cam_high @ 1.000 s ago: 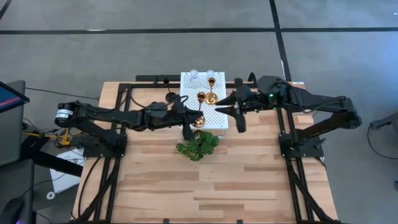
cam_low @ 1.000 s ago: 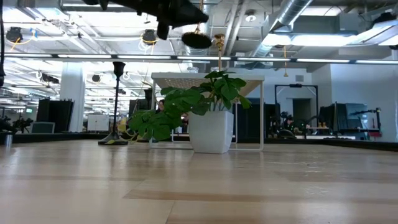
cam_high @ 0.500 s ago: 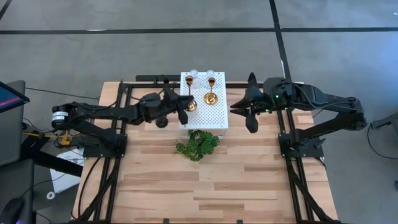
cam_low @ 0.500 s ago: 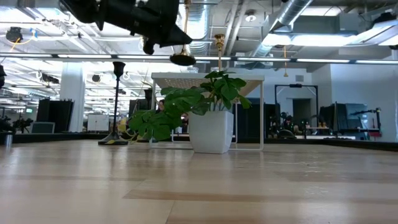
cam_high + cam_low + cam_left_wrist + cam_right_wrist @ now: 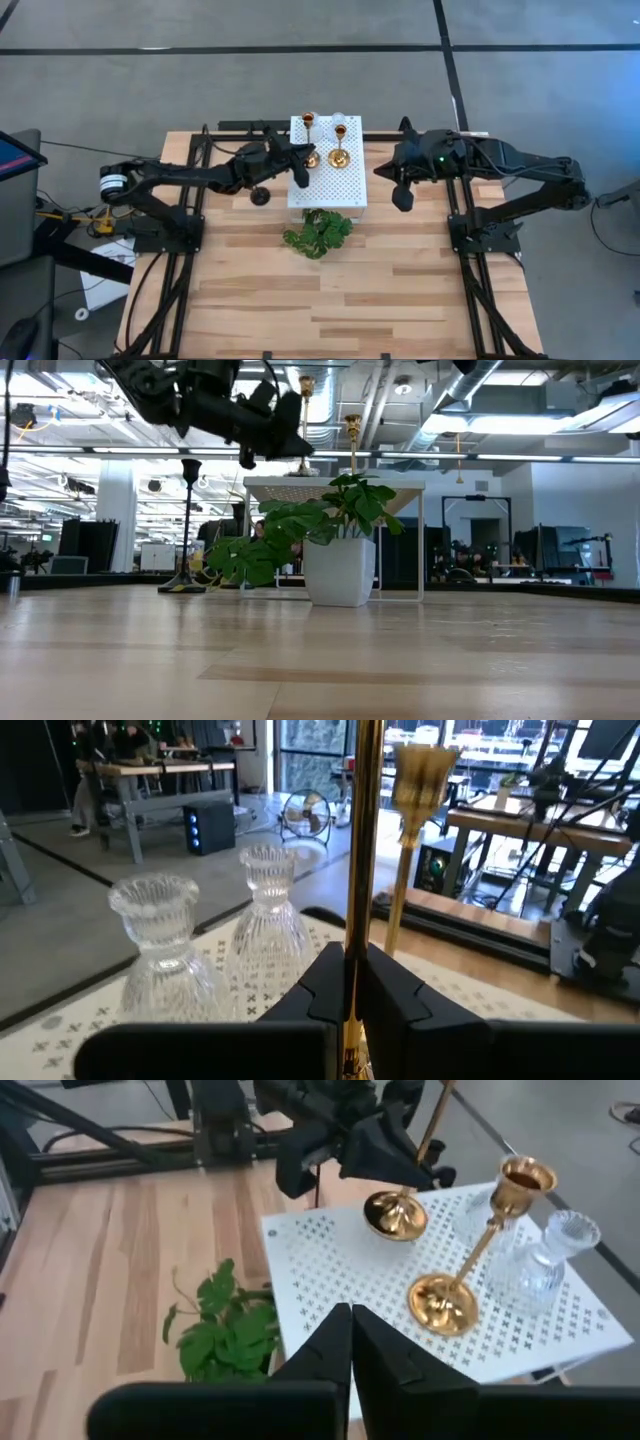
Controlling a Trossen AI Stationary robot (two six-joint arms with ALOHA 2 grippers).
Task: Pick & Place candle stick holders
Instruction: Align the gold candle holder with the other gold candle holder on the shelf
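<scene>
A white perforated stand (image 5: pixel 345 185) sits at the table's far middle. On it stand one gold holder (image 5: pixel 339 147) and two clear glass holders (image 5: pixel 160 935) (image 5: pixel 268 905) on their bases. My left gripper (image 5: pixel 300 168) is over the stand's left part, shut on the second gold holder (image 5: pixel 310 140). A black holder (image 5: pixel 189 520) stands on the table left of the stand. My right gripper (image 5: pixel 400 197) is shut and empty, right of the stand. My left gripper pinches the gold holder's thin stem (image 5: pixel 356 910) between its two fingers, coming level from the table's left. The holder is near upright, cup (image 5: pixel 306 384) up. Its round base (image 5: pixel 396 1215) is close over the stand's top; whether it touches, I cannot tell.
A green leafy plant in a white pot (image 5: pixel 338 570) stands just in front of the stand, also in the high view (image 5: pixel 318 232). The wooden table's near half (image 5: pixel 330 300) is bare. Black frame rails (image 5: pixel 185 200) run along both sides.
My left gripper has carried the gold holder from the stand's near edge toward the far edge, over the stand's left part, and has turned it from tilted to near upright. My right gripper has drawn back a little toward the table's right edge.
</scene>
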